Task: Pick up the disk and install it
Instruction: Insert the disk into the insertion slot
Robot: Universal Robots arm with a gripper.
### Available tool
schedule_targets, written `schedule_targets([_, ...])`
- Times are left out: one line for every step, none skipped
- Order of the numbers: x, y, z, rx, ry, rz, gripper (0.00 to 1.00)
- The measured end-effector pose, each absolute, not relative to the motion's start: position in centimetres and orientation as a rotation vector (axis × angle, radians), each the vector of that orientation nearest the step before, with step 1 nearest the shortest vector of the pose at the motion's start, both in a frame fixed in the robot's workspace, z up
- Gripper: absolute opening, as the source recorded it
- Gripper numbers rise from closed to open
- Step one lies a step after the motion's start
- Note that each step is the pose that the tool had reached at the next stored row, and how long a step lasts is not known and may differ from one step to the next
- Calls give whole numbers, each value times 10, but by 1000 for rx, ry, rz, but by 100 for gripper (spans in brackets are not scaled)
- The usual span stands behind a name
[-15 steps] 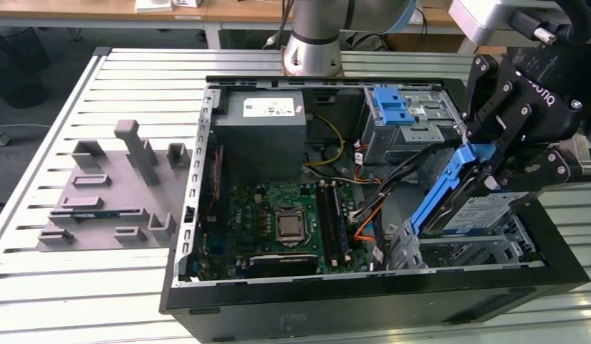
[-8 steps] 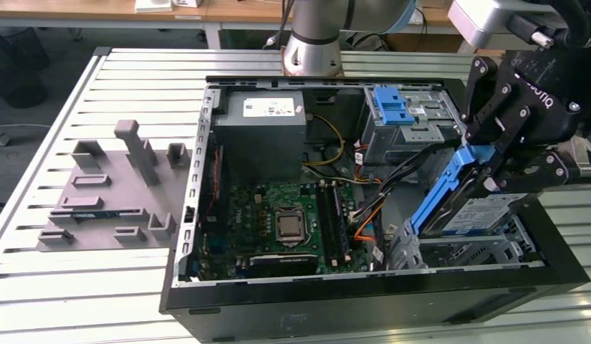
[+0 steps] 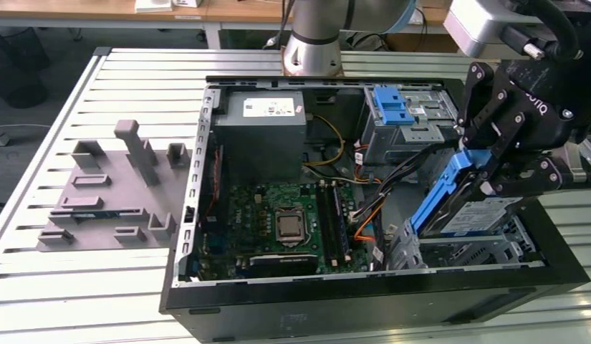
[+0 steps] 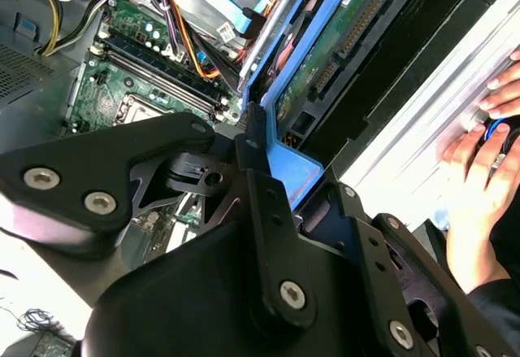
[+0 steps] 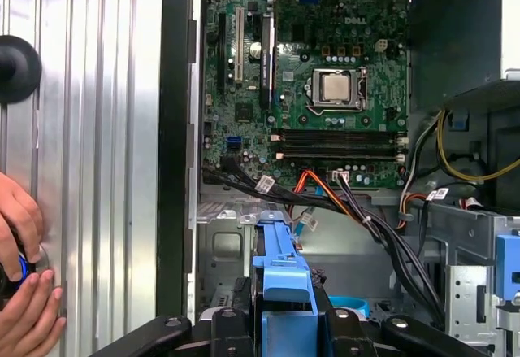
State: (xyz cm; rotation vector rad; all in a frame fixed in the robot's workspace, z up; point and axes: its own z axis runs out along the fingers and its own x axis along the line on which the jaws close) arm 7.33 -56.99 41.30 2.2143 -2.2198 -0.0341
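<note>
While the disk is pinched, tilted, between the jaws at the right of the exterior view, it may be snagged on adjacent cables.

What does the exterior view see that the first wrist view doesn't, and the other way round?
Exterior view: a grey block tray and the arm's base. First wrist view: a person's hand. Both: the green board, and the gripper holding the disk by its blue rails.
</note>
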Motion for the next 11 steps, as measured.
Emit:
schedule_targets([73, -570, 413, 2214, -2220, -34, 36])
schedule_targets([73, -570, 413, 2214, -2220, -34, 36])
schedule_targets([73, -570, 413, 2214, -2220, -34, 38])
schedule_targets([73, -570, 412, 2214, -2220, -34, 38])
schedule_targets([73, -570, 411, 2214, -2220, -34, 44])
schedule_targets([73, -570, 410, 2215, -2220, -35, 44])
schedule_targets([73, -570, 409, 2214, -2220, -34, 44])
schedule_targets([73, -570, 407, 2214, -2220, -34, 44])
schedule_targets([73, -570, 405, 2214, -2220, -34, 44])
schedule_targets([73, -570, 403, 2214, -2220, -34, 44])
schedule_targets([74, -570, 401, 2214, -2220, -34, 44])
